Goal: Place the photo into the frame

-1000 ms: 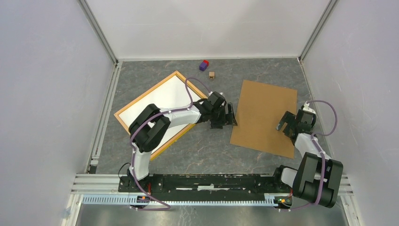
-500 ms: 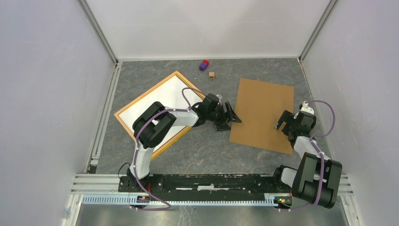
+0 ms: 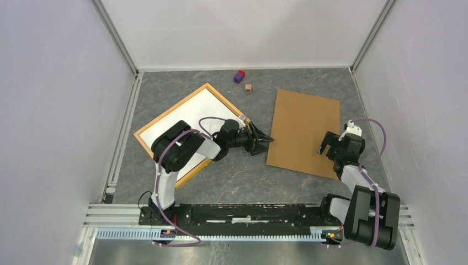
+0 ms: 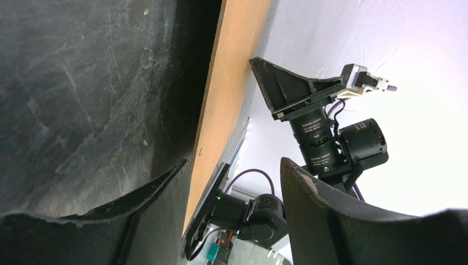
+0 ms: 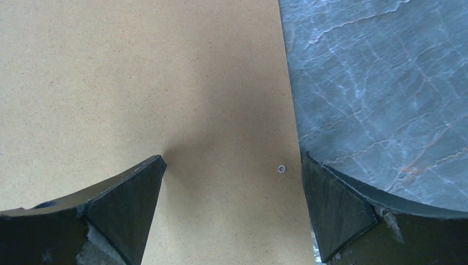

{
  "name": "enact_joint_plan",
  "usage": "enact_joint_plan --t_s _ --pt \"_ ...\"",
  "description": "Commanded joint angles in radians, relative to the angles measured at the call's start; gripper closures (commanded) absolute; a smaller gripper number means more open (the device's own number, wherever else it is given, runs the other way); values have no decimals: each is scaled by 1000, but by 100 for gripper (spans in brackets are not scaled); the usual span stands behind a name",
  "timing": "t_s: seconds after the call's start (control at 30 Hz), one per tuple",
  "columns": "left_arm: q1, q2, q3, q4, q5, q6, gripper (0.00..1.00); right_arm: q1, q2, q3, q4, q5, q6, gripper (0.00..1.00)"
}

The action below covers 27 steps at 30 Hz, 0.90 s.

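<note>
Item: the frame [image 3: 171, 109], orange-yellow wood, lay flat and askew on the left half of the desk [image 3: 232, 171]. The photo [image 3: 193, 110] lay inside its rim, plain white side up (the near part was hidden under the left arm).

Item: a brown backing board [image 3: 303, 130] lay on the right half, apart from the frame, its left edge raised off the desk.

Item: the left gripper [image 3: 265, 142] was low over the desk between the frame and the board. Its jaws were partly open with nothing between them, and its tips were just beside the board's left edge.

Item: the right gripper [image 3: 324, 142] was over the board's right portion. Its jaws were wide apart and empty, and the board's right edge and the bare desk showed between its fingers.

Sundries: a purple-and-red block [image 3: 239, 76] and a small brown block [image 3: 248, 87] sat near the far wall.
</note>
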Motion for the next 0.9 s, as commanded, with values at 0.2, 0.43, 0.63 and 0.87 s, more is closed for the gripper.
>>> enact_joint_plan --t_s 0.2,0.43,0.63,0.87 --pt "-7 -262 -64 129 64 -5 34 155 7 -91 -152 -339 202 2" --pt "1 -295 -88 32 50 36 35 192 -3 -98 -120 -335 232 2" --pt "7 -276 -100 64 37 19 39 194 -13 -110 -119 -330 232 2" --pt "6 -266 -49 -5 16 75 42 196 13 -117 -96 -336 234 2"
